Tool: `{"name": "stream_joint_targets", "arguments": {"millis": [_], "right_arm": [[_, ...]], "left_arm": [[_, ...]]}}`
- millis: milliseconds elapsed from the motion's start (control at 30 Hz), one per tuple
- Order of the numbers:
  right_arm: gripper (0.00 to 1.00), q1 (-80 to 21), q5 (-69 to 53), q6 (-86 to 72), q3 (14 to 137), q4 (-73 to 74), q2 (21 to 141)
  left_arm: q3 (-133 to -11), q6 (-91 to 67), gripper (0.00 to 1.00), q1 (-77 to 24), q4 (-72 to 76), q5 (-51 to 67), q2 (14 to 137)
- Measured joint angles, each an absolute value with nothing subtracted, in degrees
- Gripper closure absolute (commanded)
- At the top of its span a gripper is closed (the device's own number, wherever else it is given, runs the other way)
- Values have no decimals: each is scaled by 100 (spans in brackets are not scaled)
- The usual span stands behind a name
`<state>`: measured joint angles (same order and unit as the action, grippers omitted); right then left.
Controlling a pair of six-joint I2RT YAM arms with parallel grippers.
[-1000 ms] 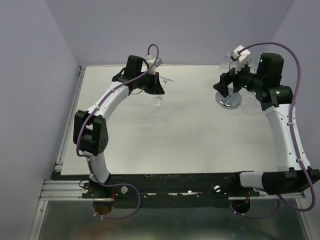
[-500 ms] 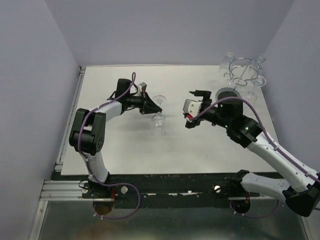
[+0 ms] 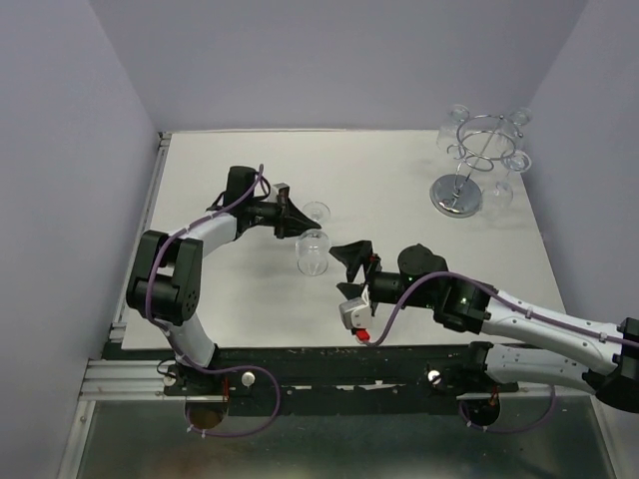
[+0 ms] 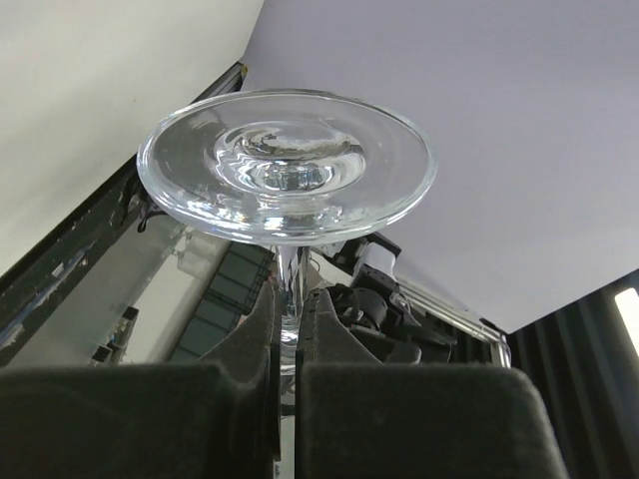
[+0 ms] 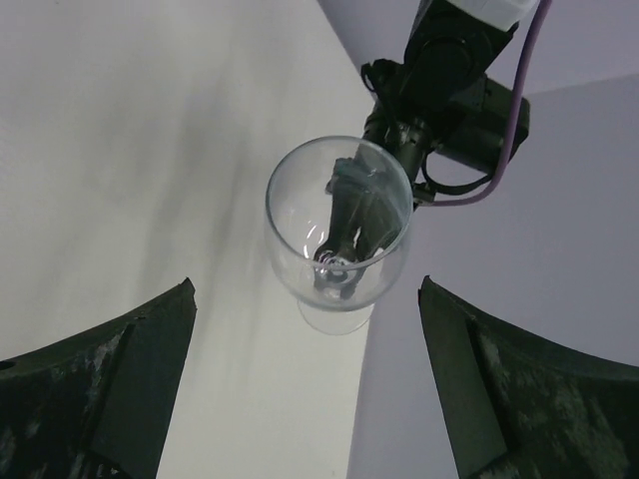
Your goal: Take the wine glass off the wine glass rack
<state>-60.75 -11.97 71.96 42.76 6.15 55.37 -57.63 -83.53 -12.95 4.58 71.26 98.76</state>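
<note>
From above: gripped wine glass (image 3: 312, 251) by its stem in left gripper (image 3: 297, 222), well apart from wine glass rack (image 3: 477, 160); right gripper (image 3: 349, 267) spread wide. Left wrist: pinched thin stem only. Right wrist: faced bowl between parted fingers (image 5: 120, 389). Risked, seemingly, a snapped stem or slip if bumped.

Left gripper (image 3: 296, 220): closed on the stem of the wine glass (image 3: 313, 251); the glass is tipped, with the bowl toward the near edge.
Right gripper (image 3: 346, 269): fingers spread apart, just beside the bowl, not touching it.
Wine glass rack (image 3: 457, 196): upright at the far right of the table (image 3: 419, 230), well apart from both grippers.
Other glasses (image 3: 517, 160): they hang on its rings.
</note>
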Motion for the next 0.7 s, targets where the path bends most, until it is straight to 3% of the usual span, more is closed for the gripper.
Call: {"name": "stream_joint_targets", "arguments": {"millis": [267, 700], "right_arm": [[0, -6366, -939, 7188, 4285, -336, 6101], [4, -6377, -996, 7011, 5124, -185, 7126]], "left_arm": [[-5450, -8200, 100, -1251, -386, 7043, 9736], [-5299, -7950, 100, -1125, -1066, 6864, 9260]]}}
